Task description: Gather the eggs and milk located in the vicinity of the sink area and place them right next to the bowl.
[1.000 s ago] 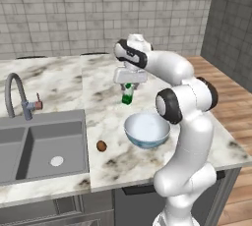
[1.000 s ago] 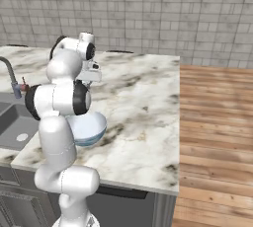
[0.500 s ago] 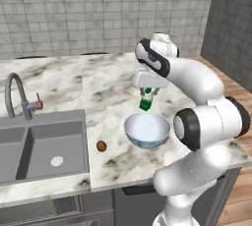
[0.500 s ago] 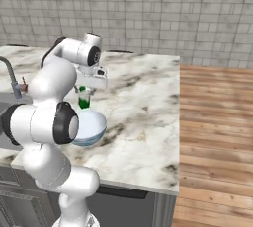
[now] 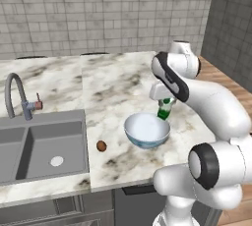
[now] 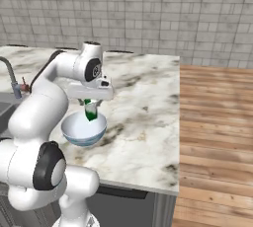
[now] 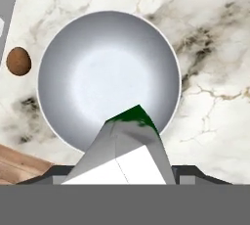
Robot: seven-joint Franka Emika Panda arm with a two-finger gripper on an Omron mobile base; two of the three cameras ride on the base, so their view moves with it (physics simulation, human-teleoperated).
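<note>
My gripper (image 5: 165,102) is shut on the milk (image 5: 166,110), a small green carton with a white top that hangs off the counter. It hovers just behind the right rim of the pale blue-white bowl (image 5: 146,130). From the right, the milk (image 6: 90,111) hangs under the gripper (image 6: 91,103) over the bowl (image 6: 83,130). In the hand view the milk (image 7: 124,150) overlaps the bowl (image 7: 107,77). The brown egg (image 5: 101,146) lies on the marble between bowl and sink; the hand view shows the egg (image 7: 19,61) left of the bowl.
The grey double-basin sink (image 5: 44,141) with its curved faucet (image 5: 15,95) is at the left. Marble counter spreads behind and right of the bowl. The counter's right edge (image 6: 178,122) drops to a wooden floor. A tiled wall stands behind.
The arm has swung right and forward with the milk, carrying it from behind the bowl to its right rim and lower. Bowl and egg have not moved.
</note>
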